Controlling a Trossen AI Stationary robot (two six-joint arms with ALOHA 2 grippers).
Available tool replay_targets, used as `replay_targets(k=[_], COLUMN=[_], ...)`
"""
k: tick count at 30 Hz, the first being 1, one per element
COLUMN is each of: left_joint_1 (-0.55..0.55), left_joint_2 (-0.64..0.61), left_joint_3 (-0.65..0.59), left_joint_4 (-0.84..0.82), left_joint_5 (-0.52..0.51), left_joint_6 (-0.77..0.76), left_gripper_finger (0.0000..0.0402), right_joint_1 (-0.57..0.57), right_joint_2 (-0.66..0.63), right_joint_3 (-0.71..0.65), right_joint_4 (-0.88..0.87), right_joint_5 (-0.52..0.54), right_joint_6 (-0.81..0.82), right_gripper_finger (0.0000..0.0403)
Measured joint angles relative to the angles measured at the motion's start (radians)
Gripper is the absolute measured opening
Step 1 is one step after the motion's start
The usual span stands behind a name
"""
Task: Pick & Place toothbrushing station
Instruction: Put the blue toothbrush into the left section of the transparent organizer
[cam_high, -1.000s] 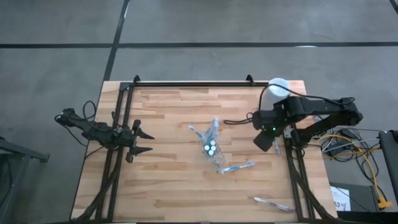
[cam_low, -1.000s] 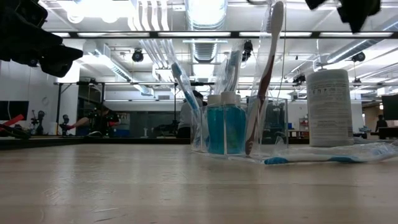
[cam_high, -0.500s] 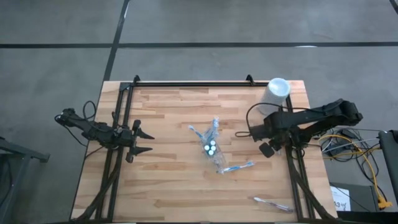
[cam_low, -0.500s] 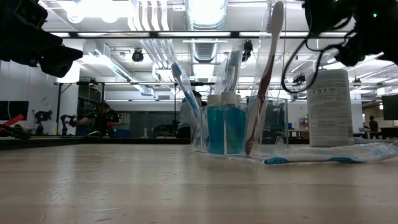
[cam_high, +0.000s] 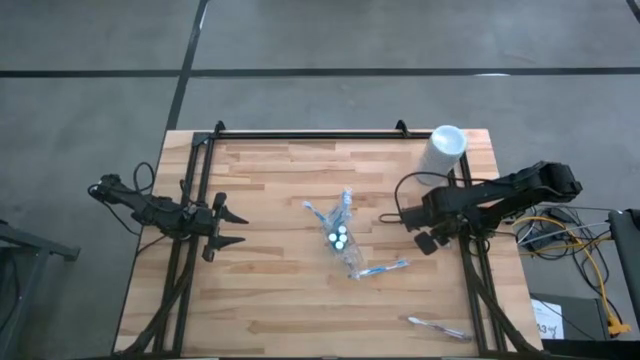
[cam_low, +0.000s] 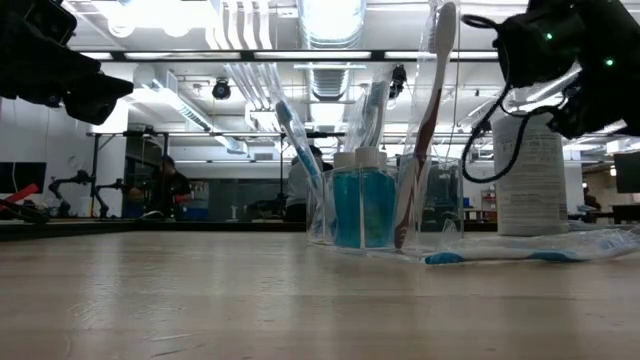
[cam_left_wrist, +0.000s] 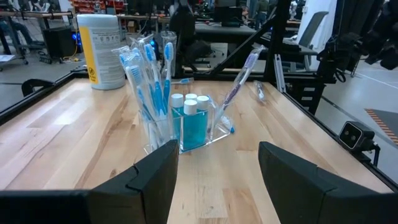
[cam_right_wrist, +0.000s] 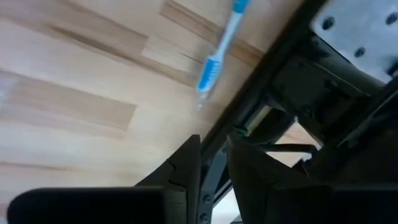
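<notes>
From above, the right tool (cam_high: 428, 243) hangs at the plank surface's (cam_high: 270, 300) right edge, empty; the clear holder (cam_high: 341, 236) of toothbrushes sits mid-surface. Its wrist view shows fingers (cam_right_wrist: 186, 163) nearly closed. The left tool (cam_left_wrist: 217, 168) gapes wide, empty.

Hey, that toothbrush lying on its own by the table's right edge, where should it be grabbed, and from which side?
Take the toothbrush at mid-handle, coming from straight above and closing across its thin width. It lies flat on the table, so probably only its top and sides can be reached. The right gripper is nearest.
</notes>
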Motion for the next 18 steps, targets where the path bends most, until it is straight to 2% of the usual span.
replay_targets(k=[4, 12, 18], left_joint_1=[0.0, 0.0, 0.0], left_joint_2=[0.0, 0.0, 0.0], left_joint_3=[0.0, 0.0, 0.0], left_joint_4=[0.0, 0.0, 0.0], left_joint_5=[0.0, 0.0, 0.0], left_joint_6=[0.0, 0.0, 0.0], left_gripper_finger=[0.0227, 0.0227, 0.0227], right_joint_1=[0.0, 0.0, 0.0], right_joint_2=[0.0, 0.0, 0.048], right_joint_3=[-0.025, -0.031, -0.063], right_joint_4=[0.008, 0.14, 0.174], right_joint_5=[0.0, 0.003, 0.002], right_joint_6=[0.009, 0.042, 0.077], right_gripper_finger=[0.0069, 0.0068, 0.0068])
